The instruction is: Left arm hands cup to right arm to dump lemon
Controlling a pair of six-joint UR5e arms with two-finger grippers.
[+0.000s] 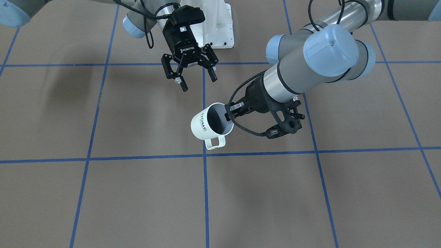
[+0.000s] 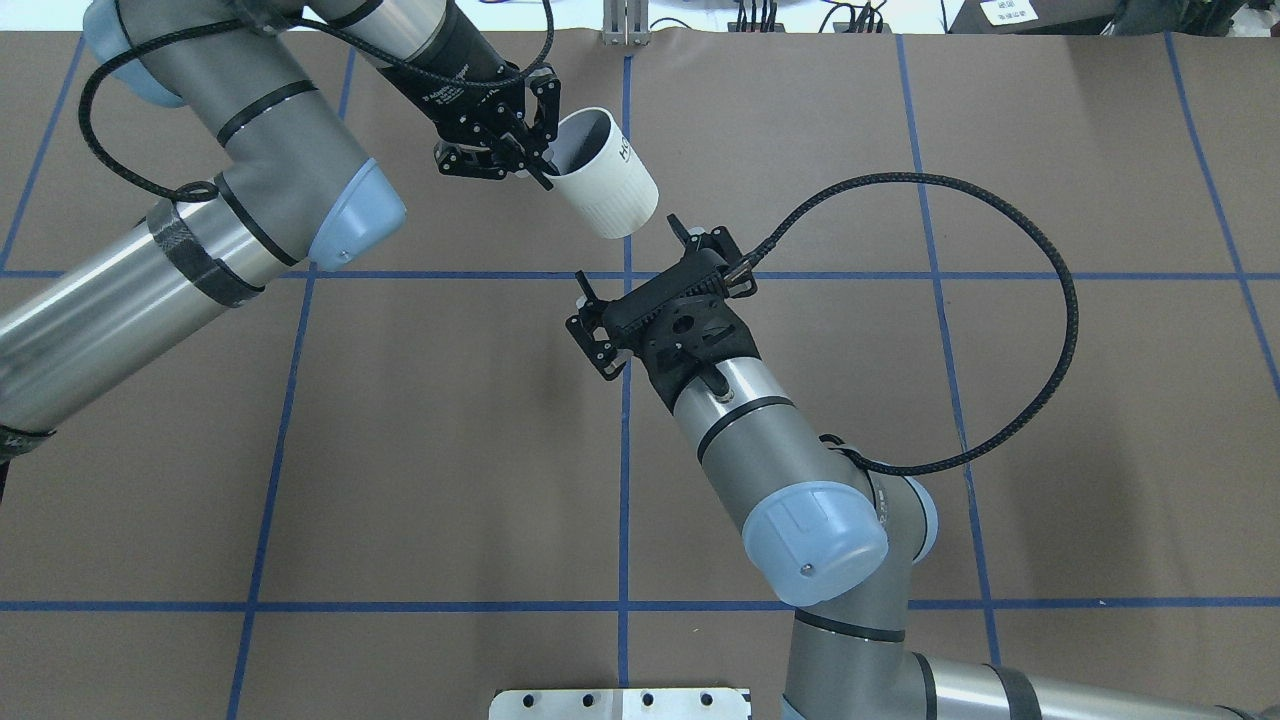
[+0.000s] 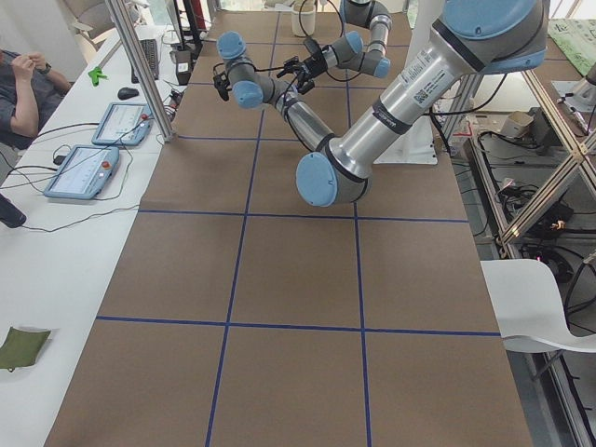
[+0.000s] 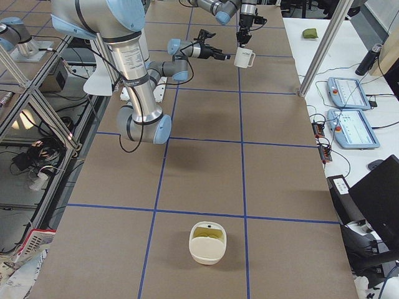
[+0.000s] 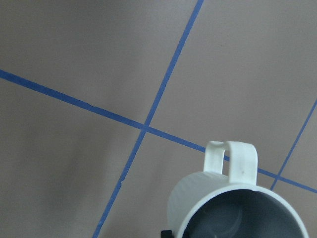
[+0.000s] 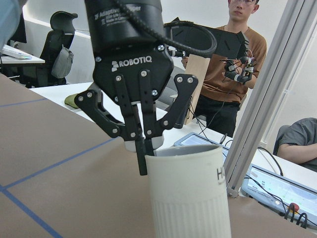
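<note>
The white cup [image 1: 206, 126] with black "HOME" lettering hangs above the table, tilted, with its handle pointing sideways, away from the robot base. My left gripper [image 1: 227, 115] is shut on the cup's rim, one finger inside the mouth. This also shows in the overhead view [image 2: 540, 165] and the right wrist view [image 6: 143, 153]. My right gripper [image 1: 200, 83] is open and empty, a short way from the cup [image 2: 605, 185] and facing its side [image 6: 188, 198]. The cup's greyish inside shows in the left wrist view [image 5: 242, 218]. No lemon shows in it.
A cream bowl [image 4: 207, 243] with something yellowish inside sits far down the table at the robot's right end. The white robot base [image 1: 215, 27] stands behind the grippers. An operator [image 6: 233, 69] and tablets [image 6: 282, 191] are beyond the table's edge.
</note>
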